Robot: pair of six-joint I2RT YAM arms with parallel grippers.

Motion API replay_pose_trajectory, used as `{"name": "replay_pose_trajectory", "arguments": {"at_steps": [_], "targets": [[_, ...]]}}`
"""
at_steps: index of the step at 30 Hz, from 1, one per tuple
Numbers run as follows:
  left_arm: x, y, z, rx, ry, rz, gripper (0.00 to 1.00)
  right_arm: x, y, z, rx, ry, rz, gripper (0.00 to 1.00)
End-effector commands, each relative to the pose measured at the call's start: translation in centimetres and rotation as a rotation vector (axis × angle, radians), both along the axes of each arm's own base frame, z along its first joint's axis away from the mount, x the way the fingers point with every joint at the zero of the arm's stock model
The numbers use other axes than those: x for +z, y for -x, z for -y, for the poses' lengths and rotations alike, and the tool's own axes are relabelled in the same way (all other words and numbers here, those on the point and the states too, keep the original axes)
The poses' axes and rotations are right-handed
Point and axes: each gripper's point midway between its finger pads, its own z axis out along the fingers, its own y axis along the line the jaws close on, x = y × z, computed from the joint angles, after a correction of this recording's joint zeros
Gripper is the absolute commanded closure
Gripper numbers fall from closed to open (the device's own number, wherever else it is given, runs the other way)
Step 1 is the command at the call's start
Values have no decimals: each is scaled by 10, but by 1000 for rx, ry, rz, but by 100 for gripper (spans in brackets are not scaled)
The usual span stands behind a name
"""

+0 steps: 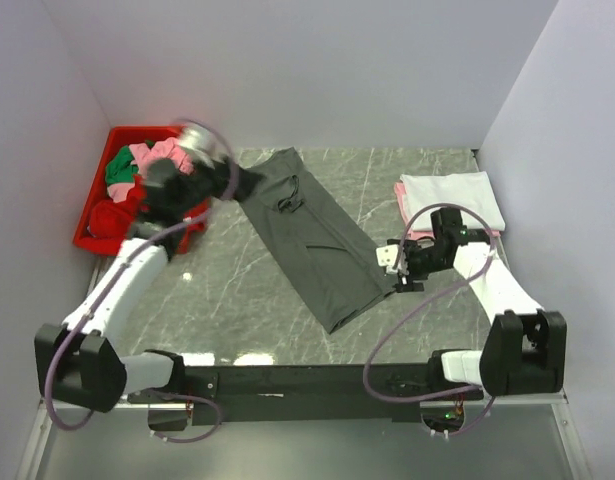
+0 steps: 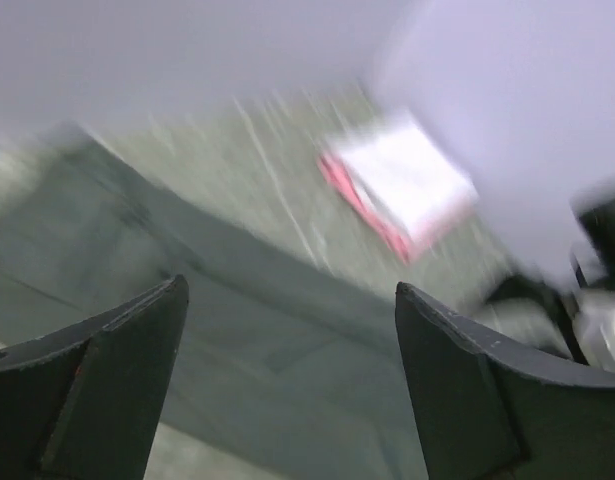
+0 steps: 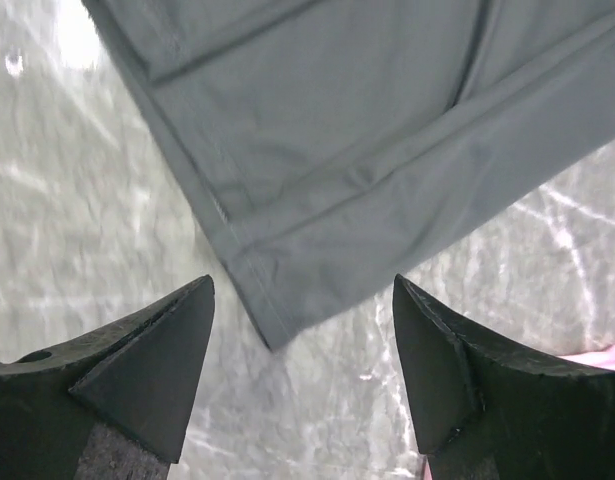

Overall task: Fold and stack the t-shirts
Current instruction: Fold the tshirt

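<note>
Dk grey tee flat, jaws wide

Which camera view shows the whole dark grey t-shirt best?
The top external view: the dark grey t-shirt lies there nearly whole. The right wrist view shows only one corner; the left wrist view shows part of it, blurred.

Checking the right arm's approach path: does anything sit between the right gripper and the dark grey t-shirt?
Nothing visible does. The right gripper, jaws open, hovers over a corner of the dark grey t-shirt, with only bare table around that corner.
</note>
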Motion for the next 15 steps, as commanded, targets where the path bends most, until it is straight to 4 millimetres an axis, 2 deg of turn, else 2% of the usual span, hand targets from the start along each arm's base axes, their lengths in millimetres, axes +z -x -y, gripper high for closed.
{"name": "replay_pose_trajectory", "arguments": {"at_steps": [1, 2, 3, 4, 5, 6, 7, 8, 9, 11, 12, 13, 14, 15], "targets": [[-85, 65, 94, -282, -166, -120, 12, -2, 13, 6, 107, -1, -50, 22], [-112, 86, 110, -329, -233, -134, 16, -6, 9, 14, 77, -2, -64, 22], [-125, 102, 125, -365, -275, -137, 26, -7, 6, 20, 55, -15, -71, 22], [-141, 130, 149, -407, -334, -135, 29, -7, 4, 22, 47, -26, -73, 23], [-166, 143, 154, -422, -399, -155, 32, -9, 4, 24, 46, -36, -83, 23], [-178, 154, 160, -432, -440, -154, 34, -6, 4, 28, 25, -58, -96, 23], [-195, 173, 168, -458, -500, -138, 35, -6, 4, 29, 21, -69, -102, 23], [-203, 179, 174, -469, -517, -124, 34, -6, 5, 30, 23, -75, -115, 24], [-210, 197, 185, -513, -541, -103, 34, -6, 5, 31, 13, -88, -119, 24], [-232, 202, 191, -515, -624, -90, 34, -8, 6, 33, 5, -95, -131, 25], [-240, 212, 197, -540, -662, -93, 33, -8, 6, 34, -1, -97, -133, 25], [-239, 212, 205, -544, -670, -88, 34, -9, 7, 33, -1, -106, -137, 25], [-255, 210, 207, -530, -713, -109, 34, -9, 7, 32, -2, -107, -138, 25], [-258, 214, 213, -542, -721, -105, 34, -11, 9, 32, -1, -108, -142, 25]]}}
